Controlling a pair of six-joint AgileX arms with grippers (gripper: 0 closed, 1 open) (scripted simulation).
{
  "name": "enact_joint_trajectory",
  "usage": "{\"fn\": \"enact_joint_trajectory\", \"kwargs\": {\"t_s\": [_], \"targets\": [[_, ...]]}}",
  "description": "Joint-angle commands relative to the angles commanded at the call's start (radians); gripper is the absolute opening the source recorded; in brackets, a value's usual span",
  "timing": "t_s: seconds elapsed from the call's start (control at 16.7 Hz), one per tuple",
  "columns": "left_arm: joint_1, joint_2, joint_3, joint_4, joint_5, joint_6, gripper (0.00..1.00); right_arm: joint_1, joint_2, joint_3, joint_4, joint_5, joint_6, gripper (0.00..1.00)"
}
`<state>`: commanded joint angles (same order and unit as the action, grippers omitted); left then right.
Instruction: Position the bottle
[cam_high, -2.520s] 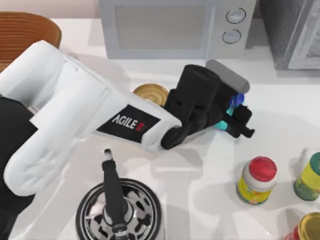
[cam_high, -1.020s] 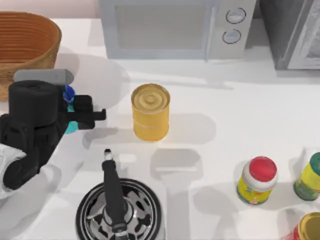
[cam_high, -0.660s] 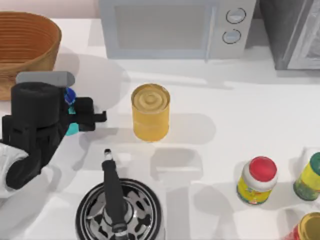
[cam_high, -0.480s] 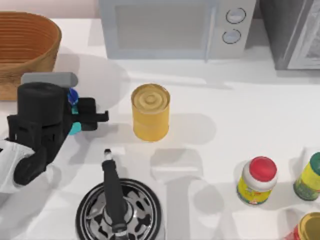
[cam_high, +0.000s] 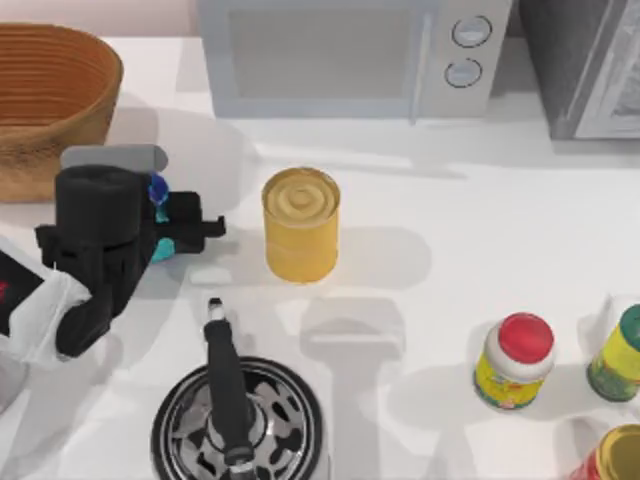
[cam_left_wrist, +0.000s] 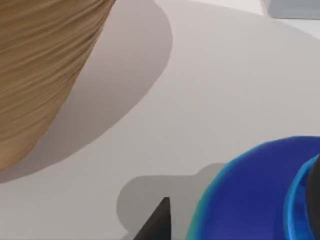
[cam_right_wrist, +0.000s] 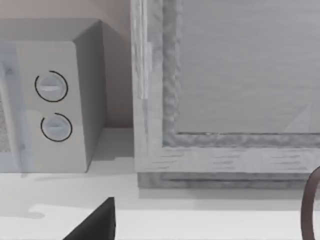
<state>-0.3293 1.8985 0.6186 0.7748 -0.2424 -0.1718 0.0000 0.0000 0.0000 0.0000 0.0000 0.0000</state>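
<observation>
Compared with 2.5 s ago, the bottle (cam_high: 160, 215) is on the other side of the yellow can (cam_high: 301, 223): it was at the right of the can then, near the middle of the surface (cam_high: 480, 250), and now it is at the left of it, with the left arm pulled back toward the left edge. In the last 0.5 s the shift is only small, a little to the right and toward the can.

The bottle sits inside the left hand (cam_high: 175, 225), which is clenched on it; from the top view only a bit of blue shoulder and teal body shows beside the black wrist. In the left wrist view the blue and teal body (cam_left_wrist: 250, 195) is very close to the camera, above pale surface, with the basket wall (cam_left_wrist: 45, 70) behind. Whether the bottle's base touches the surface I cannot tell.

The bottle lies between the woven basket (cam_high: 50, 100) and the yellow can, apart from both. Its long axis seems nearly upright, so I judge that the coming move is a lowering and then a release.

The right arm is parked; its wrist view looks at the microwave (cam_right_wrist: 55, 105).
</observation>
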Motion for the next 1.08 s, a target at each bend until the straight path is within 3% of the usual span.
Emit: {"fn": "enact_joint_trajectory", "kwargs": {"t_s": [0.18, 0.96, 1.08], "targets": [[0.0, 0.0, 0.0, 0.0, 0.0, 0.0, 0.0, 0.0, 0.0, 0.0, 0.0, 0.0, 0.0, 1.0], [0.0, 0.0, 0.0, 0.0, 0.0, 0.0, 0.98, 0.0, 0.0, 0.0, 0.0, 0.0, 0.0, 1.0], [0.0, 0.0, 0.0, 0.0, 0.0, 0.0, 1.0, 0.0, 0.0, 0.0, 0.0, 0.0, 0.0, 1.0]]}}
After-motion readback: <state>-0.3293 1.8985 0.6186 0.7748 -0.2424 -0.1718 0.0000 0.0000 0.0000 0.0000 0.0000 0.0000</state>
